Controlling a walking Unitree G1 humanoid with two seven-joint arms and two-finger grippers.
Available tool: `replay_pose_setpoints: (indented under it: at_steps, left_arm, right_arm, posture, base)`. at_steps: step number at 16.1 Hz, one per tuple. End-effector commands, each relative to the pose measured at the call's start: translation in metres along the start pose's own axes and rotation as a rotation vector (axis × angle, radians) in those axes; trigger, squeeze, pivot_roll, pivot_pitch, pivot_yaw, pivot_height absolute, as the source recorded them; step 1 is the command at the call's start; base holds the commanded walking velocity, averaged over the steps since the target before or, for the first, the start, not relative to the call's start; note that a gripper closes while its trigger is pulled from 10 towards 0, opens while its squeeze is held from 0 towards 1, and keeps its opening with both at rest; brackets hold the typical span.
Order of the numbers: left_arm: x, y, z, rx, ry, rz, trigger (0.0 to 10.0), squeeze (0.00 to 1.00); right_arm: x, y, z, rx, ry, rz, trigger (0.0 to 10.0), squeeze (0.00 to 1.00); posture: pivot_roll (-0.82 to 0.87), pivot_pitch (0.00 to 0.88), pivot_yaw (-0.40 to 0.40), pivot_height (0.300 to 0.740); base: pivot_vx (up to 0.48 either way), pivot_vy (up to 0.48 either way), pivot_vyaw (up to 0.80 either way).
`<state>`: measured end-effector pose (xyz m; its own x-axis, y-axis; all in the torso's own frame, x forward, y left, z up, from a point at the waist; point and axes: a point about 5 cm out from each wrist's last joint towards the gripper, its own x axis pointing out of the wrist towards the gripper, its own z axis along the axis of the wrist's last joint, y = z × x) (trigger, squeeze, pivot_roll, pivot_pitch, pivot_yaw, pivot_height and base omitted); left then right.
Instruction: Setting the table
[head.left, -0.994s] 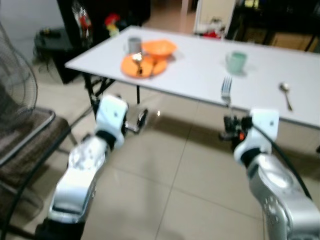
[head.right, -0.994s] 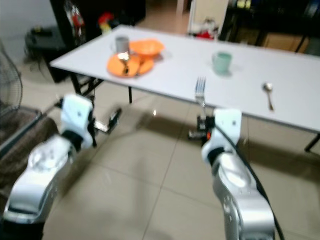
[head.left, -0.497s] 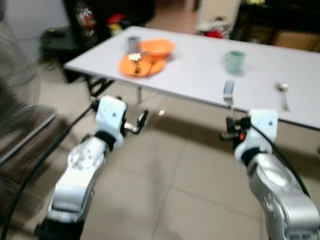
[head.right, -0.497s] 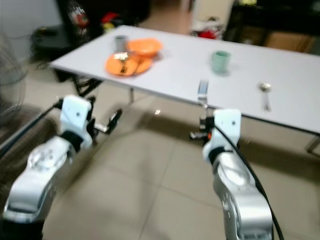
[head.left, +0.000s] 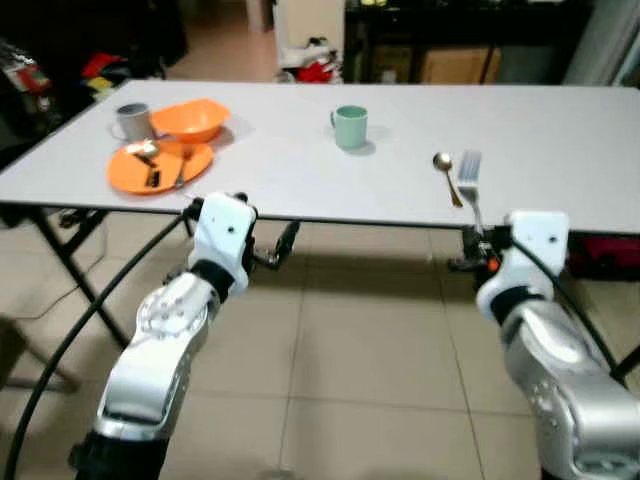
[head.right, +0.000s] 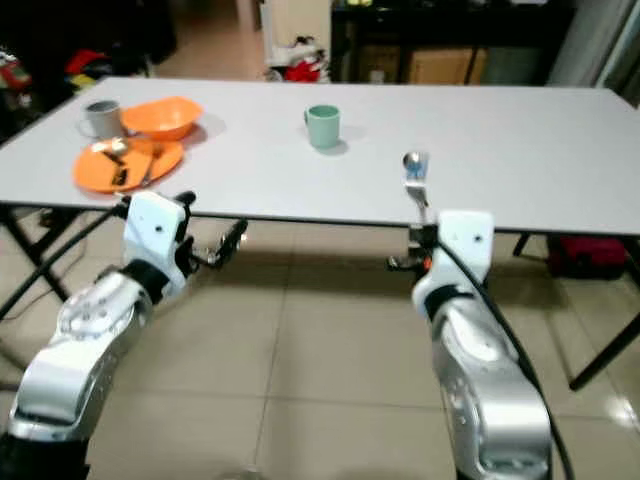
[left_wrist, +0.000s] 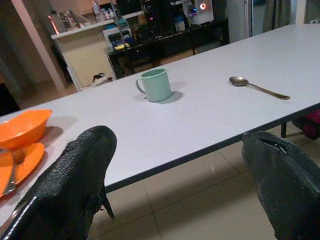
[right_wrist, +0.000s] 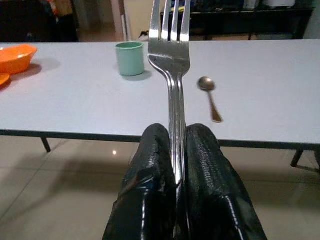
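Right wrist view: fork (right_wrist: 171, 60) between right pincer (right_wrist: 176, 150) fingers

A polished silver metal fork (right_wrist: 171, 55) is gleaming between the coarse, matt black rubbery fingers (right_wrist: 150, 180) of the right gripper (right_wrist: 176, 150), jaws pressed on its handle. The smooth, matt pale grey desk (head.left: 560, 130) is carrying a shiny metal spoon (left_wrist: 257, 86), a glazed pale green mug (left_wrist: 155, 85) and glossy orange plastic-looking dishes (head.left: 158, 165). Beige floor tiles (head.left: 370, 350) are reflecting light beneath brushed silver arms (head.left: 165, 340).

green mug (head.right: 322, 126) on white table (head.right: 520, 140); spoon (head.right: 411, 162) nearby
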<state>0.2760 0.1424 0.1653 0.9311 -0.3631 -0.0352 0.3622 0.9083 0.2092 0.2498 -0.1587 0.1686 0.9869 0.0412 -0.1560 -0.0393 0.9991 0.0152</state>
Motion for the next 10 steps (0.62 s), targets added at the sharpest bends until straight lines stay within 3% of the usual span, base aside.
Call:
replay_pose_setpoints:
  at_steps: [1,10]
  left_arm:
    - [0.0013,0.0031,-0.0004,0.006,0.002,0.017,10.0,0.00]
    - [-0.0038,0.0040,-0.0052,-0.009,0.008,0.053,10.0,0.00]
  right_arm:
    - [0.0018,-0.0002,0.0017,-0.021,-0.003,0.022,10.0,0.00]
    - [0.0048,0.0025,-0.0013,-0.058,0.020,0.090,10.0,0.00]
  posture:
    - [0.04,0.000,0.021,0.740]
    - [0.04,0.000,0.008,0.740]
  base:
    - [0.330,0.000,0.00]
    - [0.323,0.000,0.00]
